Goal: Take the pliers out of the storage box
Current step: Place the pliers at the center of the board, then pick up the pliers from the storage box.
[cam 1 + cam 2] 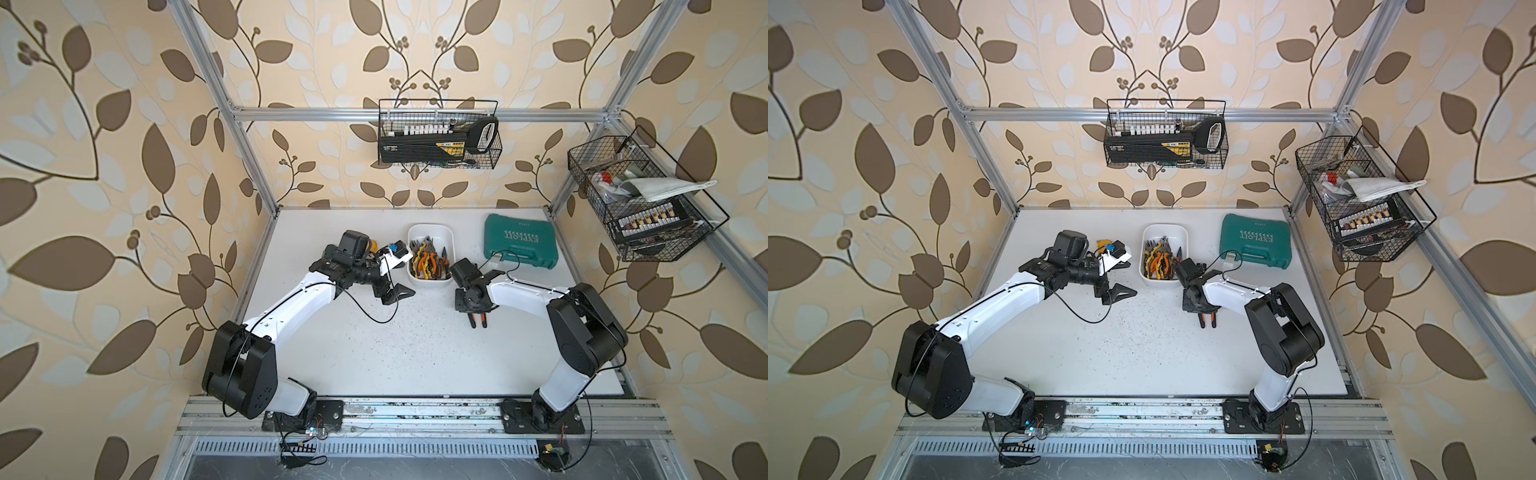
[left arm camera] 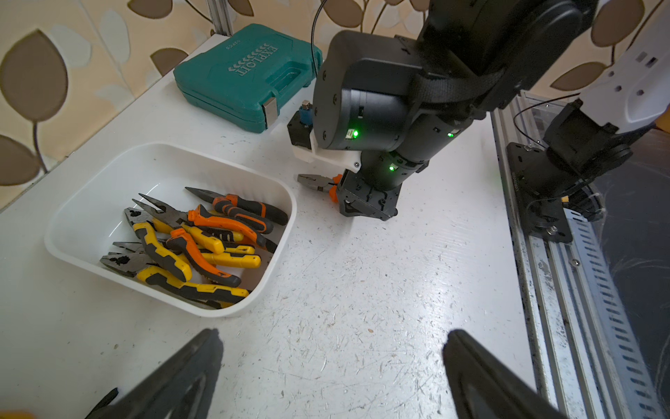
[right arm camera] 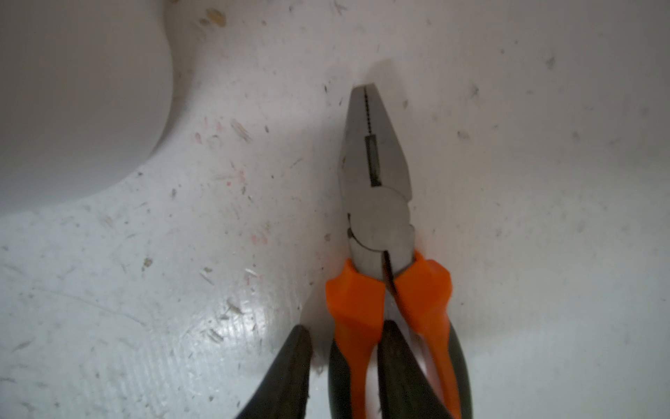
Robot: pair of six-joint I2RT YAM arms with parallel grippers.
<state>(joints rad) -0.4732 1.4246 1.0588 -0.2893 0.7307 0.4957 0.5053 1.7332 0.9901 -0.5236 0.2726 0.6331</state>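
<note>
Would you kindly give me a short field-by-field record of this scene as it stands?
storage box: white, on the table, pile of pliers inside
orange-handled pliers: outside the box, flat on the table
right hand: open around one handle of them
left hand: open, over the table beside the box
teal case: closed, at the table's back

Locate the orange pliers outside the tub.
In both top views the orange pliers lie flat on the table under the right gripper, just off the white tub's near right corner, handles toward the robot's base.
</note>
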